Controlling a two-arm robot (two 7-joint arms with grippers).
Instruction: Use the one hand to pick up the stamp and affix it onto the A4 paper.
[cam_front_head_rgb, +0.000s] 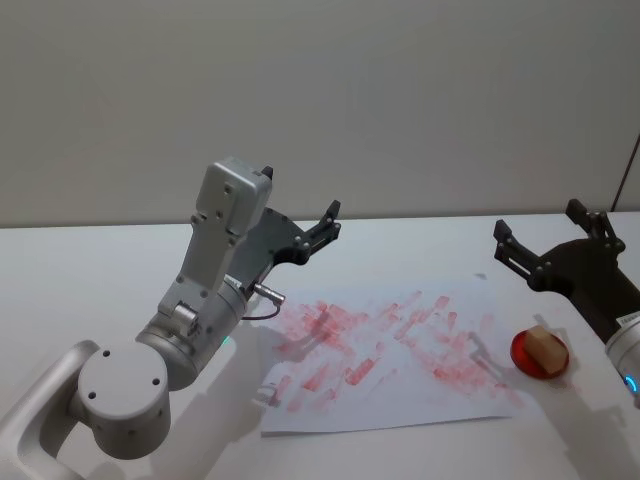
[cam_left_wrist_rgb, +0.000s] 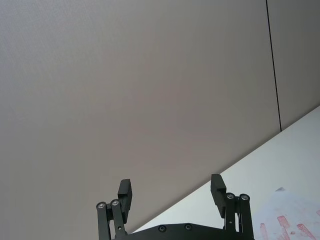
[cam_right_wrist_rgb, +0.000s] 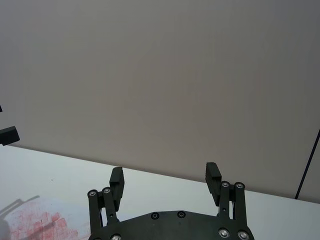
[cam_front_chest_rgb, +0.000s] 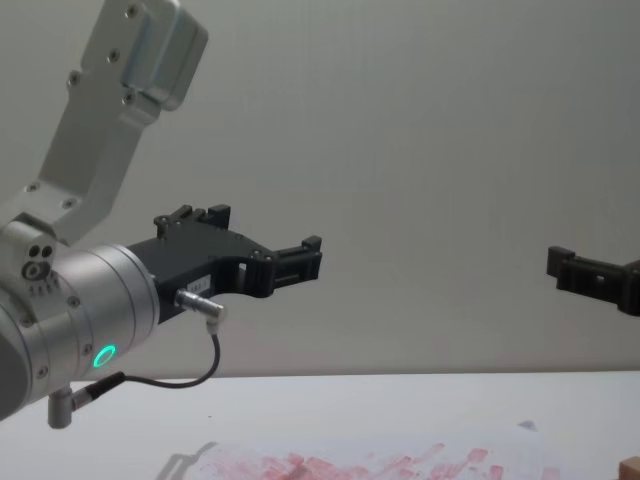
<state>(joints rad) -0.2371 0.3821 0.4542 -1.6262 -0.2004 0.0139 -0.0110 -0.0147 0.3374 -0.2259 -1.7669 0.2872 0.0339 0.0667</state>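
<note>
The white table (cam_front_head_rgb: 100, 270) runs wide before me, and on it the A4 paper (cam_front_head_rgb: 395, 355) lies flat, crowded with smudgy red prints and just a little bare white along its near edge. My left arm is raised over the paper's left end; the left gripper (cam_front_head_rgb: 325, 225) points at the far wall with its fingers spread and nothing between them, and I judge it is best left idle there. My right gripper (cam_front_head_rgb: 536, 220) is the nearer one for the job: it hangs in the air past the paper's right edge, fingers wide apart and empty, also aimed at the wall and not at the table. Below it, just beside the paper's right edge, sits a round red ink pad (cam_front_head_rgb: 520, 352), and the stamp (cam_front_head_rgb: 543, 347) rests on top of that pad, a small wood-coloured block. I take the step in hand to be the reach. To do it well I should tip my right wrist down until the block sits between my fingers, straddle two flat opposite sides, close squarely, lift straight off the pad so it does not drag, then press down flat on the sheet
</note>
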